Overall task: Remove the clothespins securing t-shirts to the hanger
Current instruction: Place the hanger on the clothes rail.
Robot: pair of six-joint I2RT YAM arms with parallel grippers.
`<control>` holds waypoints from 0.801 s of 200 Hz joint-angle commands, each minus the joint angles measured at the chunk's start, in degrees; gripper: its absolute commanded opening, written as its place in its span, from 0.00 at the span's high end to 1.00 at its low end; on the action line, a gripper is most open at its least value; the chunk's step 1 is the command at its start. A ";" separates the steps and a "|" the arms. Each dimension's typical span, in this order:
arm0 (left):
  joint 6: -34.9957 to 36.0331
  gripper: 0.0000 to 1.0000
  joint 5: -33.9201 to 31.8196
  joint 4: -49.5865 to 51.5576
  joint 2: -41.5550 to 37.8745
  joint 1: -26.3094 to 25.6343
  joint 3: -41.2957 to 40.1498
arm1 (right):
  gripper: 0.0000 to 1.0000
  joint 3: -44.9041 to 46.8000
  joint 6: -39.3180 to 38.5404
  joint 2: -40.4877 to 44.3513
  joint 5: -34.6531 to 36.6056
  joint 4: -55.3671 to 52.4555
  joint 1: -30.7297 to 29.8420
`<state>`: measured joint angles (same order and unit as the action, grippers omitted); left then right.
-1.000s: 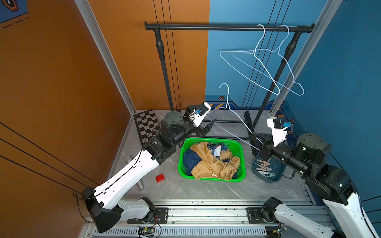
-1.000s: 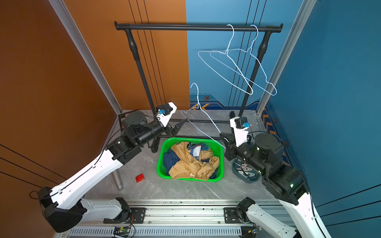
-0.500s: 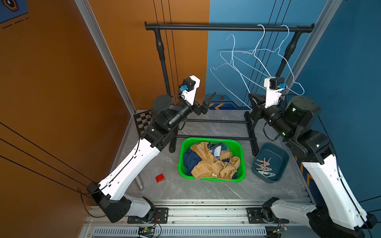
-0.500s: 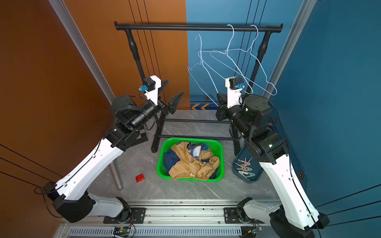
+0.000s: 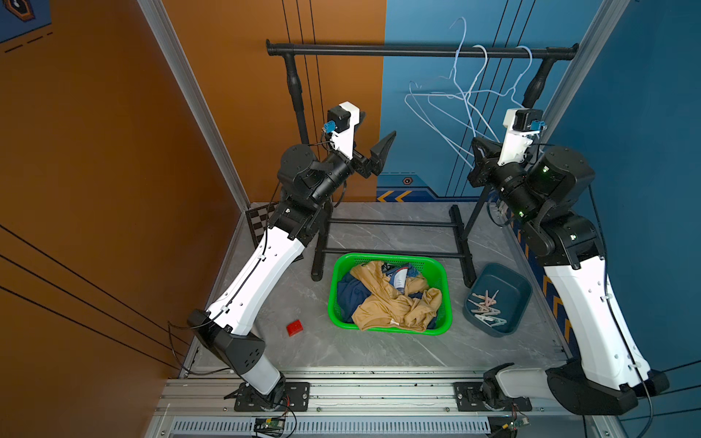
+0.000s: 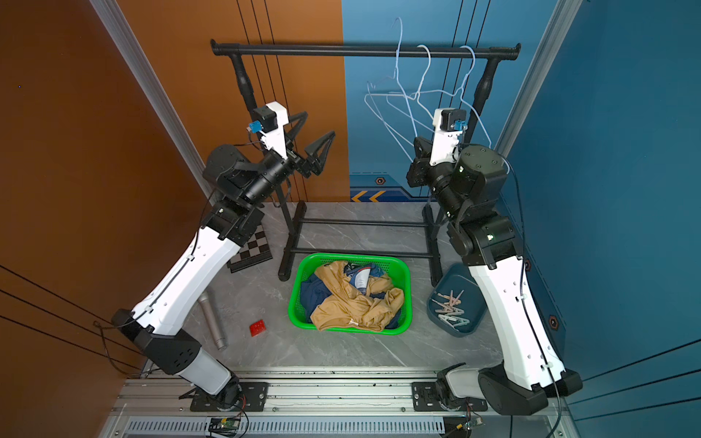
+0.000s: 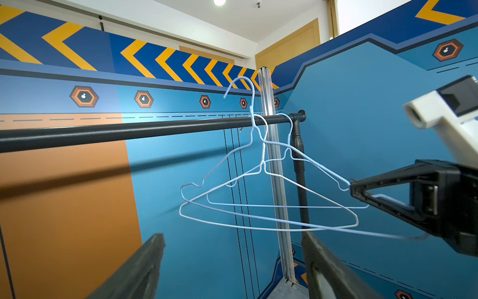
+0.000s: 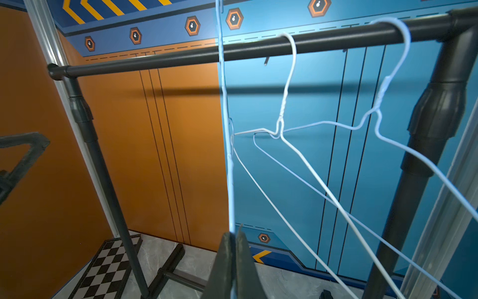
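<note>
Right claw (image 5: pixel 478 146) pinched a pale-blue wire hanger (image 8: pixel 231 181); clothespins (image 5: pixel 485 309) lay in a dark bin (image 5: pixel 506 286) at that claw's six o'clock — left claw (image 5: pixel 378 125) gaped wide, empty.

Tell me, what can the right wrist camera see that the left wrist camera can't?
Only the right wrist view shows the checkerboard and the rack's foot. Only the left wrist view shows a ceiling lamp and a wooden door. Both show the rail, two hangers hooked on it, and a third hanger pinched in the shut right gripper, its hook above the rail.
</note>
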<state>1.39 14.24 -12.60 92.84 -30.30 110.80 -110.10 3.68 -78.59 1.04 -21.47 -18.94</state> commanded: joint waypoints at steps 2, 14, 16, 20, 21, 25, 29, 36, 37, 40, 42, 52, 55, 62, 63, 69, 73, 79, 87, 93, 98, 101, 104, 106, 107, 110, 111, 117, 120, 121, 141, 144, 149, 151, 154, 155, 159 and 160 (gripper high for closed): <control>-1.39 0.15 4.11 -2.80 1.68 0.86 2.43 | 1.00 -1.32 2.42 -1.71 -3.43 2.05 1.73; -1.50 0.15 4.89 -3.56 2.45 0.99 3.03 | 1.00 -0.98 2.62 -2.30 -4.14 1.97 2.04; -1.59 0.15 5.04 -3.64 2.53 1.07 3.13 | 1.00 -0.88 2.64 -2.32 -4.30 2.01 2.04; -1.69 0.15 5.22 -3.94 2.73 1.14 3.24 | 1.00 -0.65 2.70 -2.36 -4.52 1.93 2.06; -1.76 0.15 5.25 -3.98 2.80 1.18 3.26 | 1.00 -0.60 2.72 -2.36 -4.63 1.95 2.02; -1.94 0.15 5.37 -4.16 3.05 1.21 3.43 | 1.00 -0.28 2.80 -2.36 -4.92 1.95 1.99; -2.04 0.15 5.48 -4.34 3.20 1.29 3.58 | 1.00 0.01 2.86 -2.41 -5.25 1.84 2.06; -2.09 0.15 5.70 -4.82 3.42 1.38 3.67 | 1.00 0.60 3.06 -2.23 -5.60 1.86 1.96; -2.13 0.15 5.71 -4.85 3.41 1.39 3.69 | 1.00 0.73 3.07 -2.21 -5.65 1.87 1.97; -2.25 0.15 5.67 -4.96 3.50 1.39 3.65 | 1.00 1.03 3.08 -2.15 -5.81 1.86 1.93; -2.20 0.15 5.70 -5.06 3.52 1.48 3.70 | 1.00 1.23 3.08 -2.09 -5.86 1.83 1.90; -2.27 0.15 5.60 -5.29 3.58 1.56 3.67 | 1.00 1.94 3.01 -1.76 -5.99 1.85 1.72; -2.34 0.15 5.62 -5.37 3.62 1.62 3.64 | 1.00 2.13 2.95 -1.57 -6.04 1.85 1.65; -2.45 0.15 5.62 -5.61 3.58 1.73 3.48 | 1.00 2.47 2.77 -1.38 -6.12 1.80 1.54; -2.49 0.15 5.62 -5.64 3.58 1.74 3.47 | 1.00 2.50 2.75 -1.30 -6.13 1.79 1.54; -2.77 0.15 5.61 -5.90 3.66 1.94 3.38 | 1.00 2.74 2.69 -1.10 -6.26 1.79 1.44; -3.06 0.15 5.67 -6.23 3.67 1.98 3.31 | 1.00 2.85 2.72 -0.97 -6.33 1.87 1.36; -3.53 0.15 6.28 -7.08 3.67 2.13 3.17 | 1.00 3.02 2.65 -0.74 -6.41 1.79 1.24; -4.42 0.15 7.45 -8.62 3.75 2.33 2.86 | 0.99 3.33 2.80 -0.34 -6.07 1.64 1.14; -5.23 0.15 7.87 -9.53 3.84 2.43 2.79 | 0.90 3.52 2.93 -0.02 -5.68 1.55 1.03; -5.77 0.15 8.26 -10.24 3.84 2.61 2.71 | 0.82 3.66 2.97 0.20 -5.69 1.51 1.08; -6.09 0.15 8.46 -10.60 3.92 2.60 2.68 | 0.78 3.65 2.95 0.31 -5.67 1.44 1.08; -6.36 0.15 8.64 -11.01 3.93 2.64 2.63 | 0.75 3.65 2.86 0.47 -5.62 1.24 1.05; -6.52 0.15 8.68 -11.21 3.89 2.62 2.59 | 0.74 3.67 2.85 0.54 -5.68 1.21 1.09; -6.55 0.15 8.78 -11.30 3.91 2.62 2.58 | 0.73 3.67 2.84 0.59 -5.64 1.19 1.05; -6.69 0.15 8.81 -11.49 3.93 2.66 2.62 | 0.71 3.60 2.80 0.66 -5.56 1.08 0.99; -6.76 0.15 8.80 -11.49 3.93 2.64 2.60 | 0.71 3.64 2.77 0.69 -5.54 1.04 1.00; -6.88 0.15 8.91 -11.49 3.93 2.69 2.66 | 0.68 3.66 2.74 0.92 -5.53 0.88 0.94; -6.92 0.15 8.90 -11.55 3.86 2.64 2.62 | 0.66 3.74 2.62 1.05 -5.60 0.77 0.99; -6.88 0.15 8.93 -11.52 3.85 2.67 2.64 | 0.65 3.75 2.55 1.15 -5.56 0.71 0.96; -6.84 0.15 8.64 -11.52 3.03 2.80 1.57 | 0.52 3.85 1.66 2.39 -5.06 -0.25 0.62; -6.76 0.15 8.52 -11.49 2.79 2.80 1.27 | 0.51 3.97 1.49 2.68 -4.96 -0.46 0.53; -6.65 0.15 8.24 -11.49 2.38 2.79 0.71 | 0.48 4.04 1.27 3.14 -4.68 -0.77 0.37; -6.59 0.15 8.10 -11.53 2.18 2.79 0.42 | 0.47 4.16 1.18 3.32 -4.65 -0.90 0.28; -6.53 0.15 7.97 -11.49 1.88 2.89 -0.07 | 0.45 4.32 1.05 3.62 -4.58 -1.04 0.20; -6.51 0.15 7.94 -11.48 1.76 2.93 -0.24 | 0.45 4.39 0.97 3.75 -4.52 -1.17 0.17; -6.34 0.15 7.71 -11.50 1.32 2.89 -0.80 | 0.43 4.68 0.74 4.22 -4.46 -1.46 0.02; -6.28 0.15 7.72 -11.49 1.17 2.93 -0.96 | 0.42 4.74 0.68 4.32 -4.42 -1.51 0.03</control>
<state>-4.36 21.26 -21.91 96.36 -28.05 112.14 -106.59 5.76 -77.43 -4.27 -21.47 -18.02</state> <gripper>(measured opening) 0.852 0.530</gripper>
